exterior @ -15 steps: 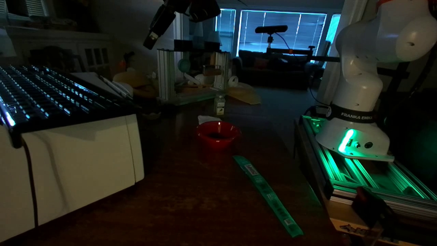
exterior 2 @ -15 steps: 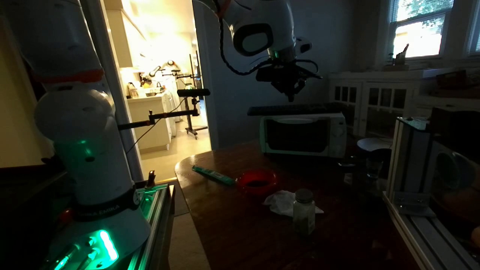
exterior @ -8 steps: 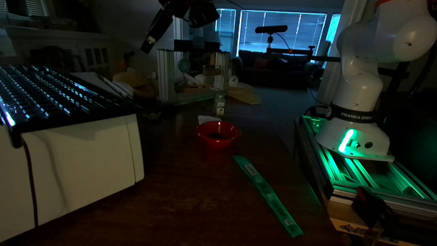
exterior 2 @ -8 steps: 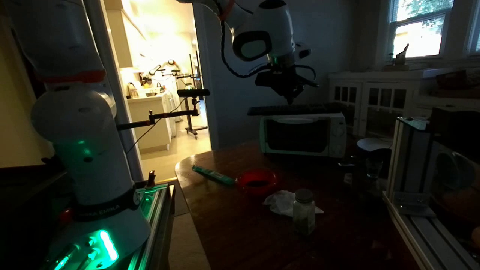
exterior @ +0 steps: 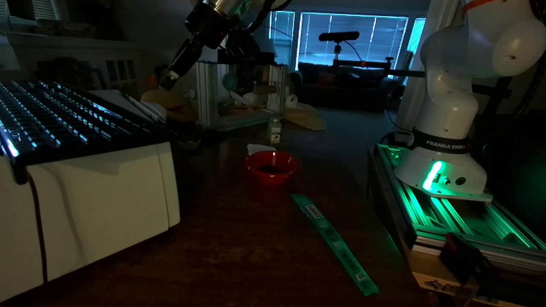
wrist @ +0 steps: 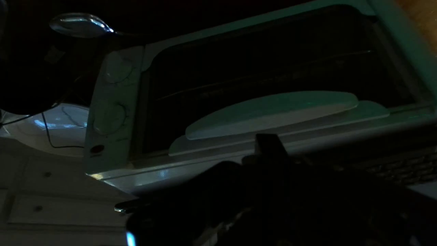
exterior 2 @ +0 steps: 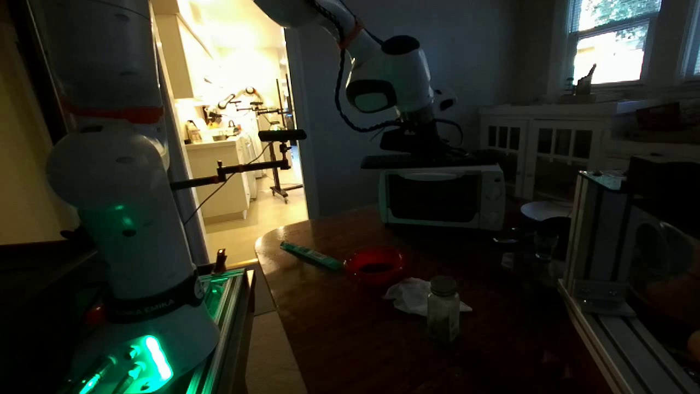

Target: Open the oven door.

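hand: hovering above the closed oven door, apart from its pale handle; can't tell whether spread or pinched.

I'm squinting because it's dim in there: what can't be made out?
Any food behind the flat dark-glass oven door: darkness, wrist view.
Any writing on the clear glass jar: too small in an exterior view.

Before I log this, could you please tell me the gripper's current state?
Robotiq gripper: too dark to tell whether open or closed; no held object visible.
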Robot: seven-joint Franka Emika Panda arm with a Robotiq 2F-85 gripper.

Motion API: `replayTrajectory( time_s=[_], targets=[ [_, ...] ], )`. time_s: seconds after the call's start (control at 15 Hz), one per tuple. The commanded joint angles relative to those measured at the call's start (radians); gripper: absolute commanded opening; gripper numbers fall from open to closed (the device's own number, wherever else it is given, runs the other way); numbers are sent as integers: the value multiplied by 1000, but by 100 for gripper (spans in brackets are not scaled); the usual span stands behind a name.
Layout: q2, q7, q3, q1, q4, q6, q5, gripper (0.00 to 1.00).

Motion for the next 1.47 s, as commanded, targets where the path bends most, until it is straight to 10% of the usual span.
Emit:
replayTrajectory(
  time_s=[0.0,0.67,1.4],
  targets=[
    [80,-150,23,-12,83,26,157,0],
    [191,-319,25,-9,183,16,269,0],
    [175,-152,-31,11,144,1,43,0]
  ],
)
